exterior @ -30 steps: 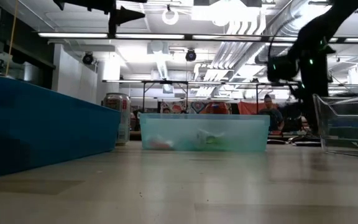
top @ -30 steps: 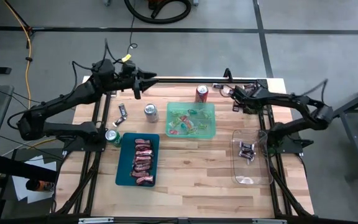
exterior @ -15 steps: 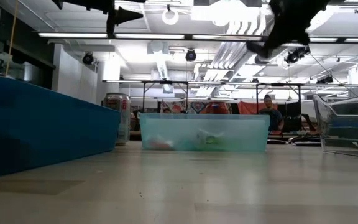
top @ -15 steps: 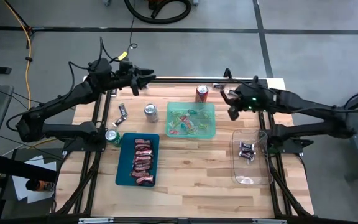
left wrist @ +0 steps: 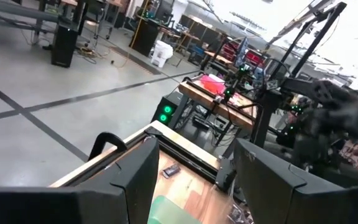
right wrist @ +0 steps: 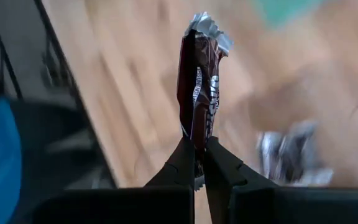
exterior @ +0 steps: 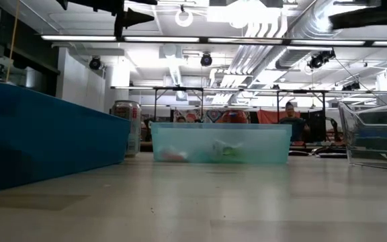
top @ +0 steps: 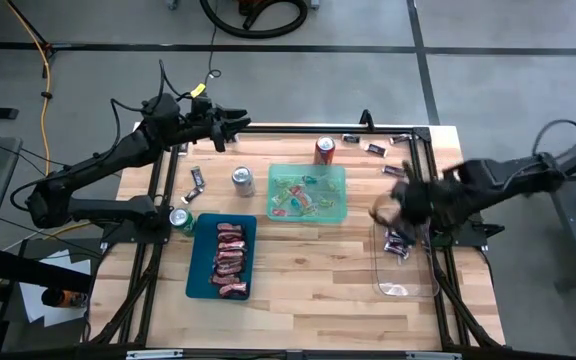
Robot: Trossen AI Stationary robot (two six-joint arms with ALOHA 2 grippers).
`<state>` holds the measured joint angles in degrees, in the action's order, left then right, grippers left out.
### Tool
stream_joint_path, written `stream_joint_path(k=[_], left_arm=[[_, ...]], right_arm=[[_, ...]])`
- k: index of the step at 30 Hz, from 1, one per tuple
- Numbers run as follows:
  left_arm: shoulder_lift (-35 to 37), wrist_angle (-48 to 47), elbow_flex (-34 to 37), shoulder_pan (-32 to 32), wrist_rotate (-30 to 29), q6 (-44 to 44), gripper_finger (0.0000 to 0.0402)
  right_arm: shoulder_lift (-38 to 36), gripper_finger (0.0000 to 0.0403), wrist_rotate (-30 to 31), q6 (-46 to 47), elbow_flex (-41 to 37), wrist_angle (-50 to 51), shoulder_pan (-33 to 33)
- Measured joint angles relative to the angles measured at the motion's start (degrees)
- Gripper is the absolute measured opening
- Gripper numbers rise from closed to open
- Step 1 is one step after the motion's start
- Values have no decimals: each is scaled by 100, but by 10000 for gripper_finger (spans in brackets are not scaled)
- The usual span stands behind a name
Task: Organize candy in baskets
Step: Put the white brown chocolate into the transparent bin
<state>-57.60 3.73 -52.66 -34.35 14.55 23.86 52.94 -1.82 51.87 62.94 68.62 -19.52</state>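
My right gripper [top: 384, 212] hangs blurred above the far end of the clear basket [top: 415, 285], shut on a dark-wrapped candy bar [right wrist: 201, 81]. That basket holds dark candies [top: 396, 243]. Red candies [top: 230, 258] lie in the teal basket [top: 196, 270], and mixed bright ones in the green basket [top: 308, 192]. Loose candies rest flat on the table by the far edge [top: 376, 149] and at the left [top: 197, 180]. My left gripper [top: 230, 128] waits open, high over the far left corner, with nothing between its fingers [left wrist: 135, 180]. My right gripper pinches the dark candy bar by one end [right wrist: 197, 134] between its two fingertips. The bar sticks straight out beyond the fingers, its crimped silver end [right wrist: 207, 28] farthest from them. It is lifted clear of the table and the baskets.
Three soda cans stand upright: one behind the green basket [top: 325, 150], one left of it [top: 243, 181], one by the teal basket's far left corner [top: 180, 218]. Black frame rails run along the table's far and side edges [top: 298, 128]. Bare wood lies near the front edge [top: 308, 290].
My right gripper has risen from the loose candies at the far right edge and swung toward the near edge, tipping downward, carrying the dark candy to above the clear basket's far end.
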Motion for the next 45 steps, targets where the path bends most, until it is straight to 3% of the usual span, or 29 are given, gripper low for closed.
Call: stream_joint_path(k=[7, 12, 16, 24, 41, 45], left_arm=[[-2, 0, 0, 0, -20, -7, 195], [-2, -2, 0, 0, -23, -102, 195], [-2, -4, 0, 0, -24, -114, 195], [-2, -4, 0, -2, -24, -151, 195], [-2, -35, -4, -1, -24, -168, 195], [-2, -206, -4, 0, -31, -302, 195]], right_arm=[[-14, 0, -59, 2048, -990, -225, -2129], [-7, 0, -443, 2720, -1982, -1354, -2678], [62, 0, -574, 3062, -2610, -1883, -2647], [357, 0, -582, 3004, -3194, -1949, -2240], [1605, 0, -1006, 1492, -3195, -1851, -1478], [1734, 0, -620, 1206, -3034, -1406, -1417]])
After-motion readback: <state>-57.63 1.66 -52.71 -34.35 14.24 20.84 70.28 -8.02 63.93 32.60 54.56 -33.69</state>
